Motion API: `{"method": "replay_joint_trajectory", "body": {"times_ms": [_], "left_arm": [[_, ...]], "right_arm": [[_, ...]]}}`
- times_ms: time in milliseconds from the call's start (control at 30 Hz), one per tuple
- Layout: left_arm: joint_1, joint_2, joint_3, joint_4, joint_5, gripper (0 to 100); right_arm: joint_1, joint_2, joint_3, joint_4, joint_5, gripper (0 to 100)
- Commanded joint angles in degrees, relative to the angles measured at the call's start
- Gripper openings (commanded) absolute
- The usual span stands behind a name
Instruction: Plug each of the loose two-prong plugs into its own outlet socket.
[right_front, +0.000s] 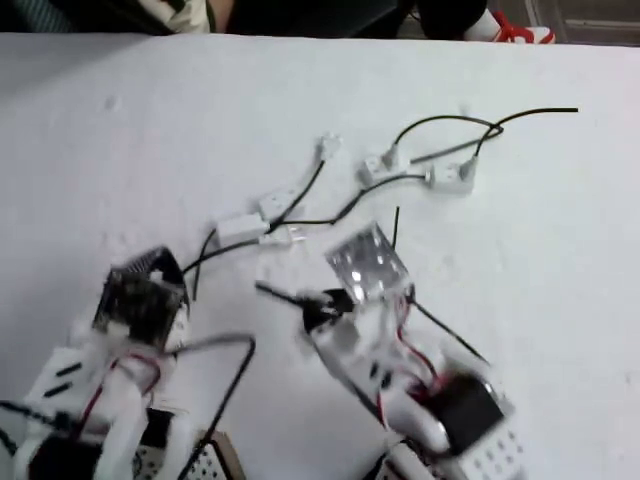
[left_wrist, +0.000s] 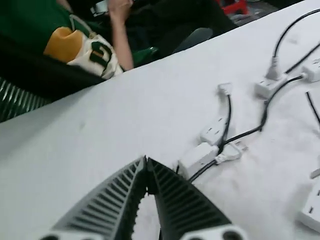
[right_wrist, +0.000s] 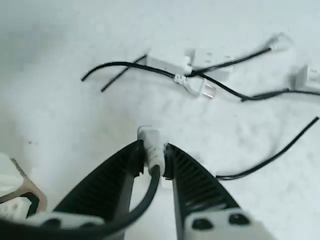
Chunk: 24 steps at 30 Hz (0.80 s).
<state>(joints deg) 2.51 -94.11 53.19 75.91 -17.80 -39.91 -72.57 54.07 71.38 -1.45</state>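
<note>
- The held plug is white. It is clamped between the two dark fingers of the right gripper, and its black cord curls back toward the arm.
- We find this plug at the near middle of the table, on the near side of the other connectors. We cannot tell whether it touches the surface.
- Just beyond it a loose plug lies flat with its prongs bare, just right of the near socket.
- A second socket lies just behind these two. Its cord runs far and right to a small white plug end.
- Farther right we see a far connector and a right connector, each on a black cord. We cannot tell whether either is mated.
- The left gripper has its ribbed fingers pressed tip to tip with nothing between them. It sits at the near left, well apart from the near socket.
</note>
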Motion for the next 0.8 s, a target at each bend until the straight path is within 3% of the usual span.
{"method": "replay_joint_trajectory", "body": {"times_ms": [0,167,333,567,767], "left_arm": [[-10.9,0.0,11.5,-11.3,-0.5,2],[-21.1,0.0,24.6,-22.9,-0.5,2],[-28.0,0.0,33.1,-28.1,-3.9,2],[-29.3,0.0,41.8,-30.9,-8.5,2],[-29.1,0.0,43.1,-31.3,-8.6,2]], "right_arm": [[2.7,8.5,-4.3,-0.2,0.1,1.6],[2.9,15.0,-4.3,-4.0,-0.6,1.6],[2.9,20.9,-3.3,-7.2,-2.3,1.6],[2.9,27.9,3.3,-18.2,-2.1,1.6],[3.8,30.9,4.0,-18.2,-1.9,1.6]]}}
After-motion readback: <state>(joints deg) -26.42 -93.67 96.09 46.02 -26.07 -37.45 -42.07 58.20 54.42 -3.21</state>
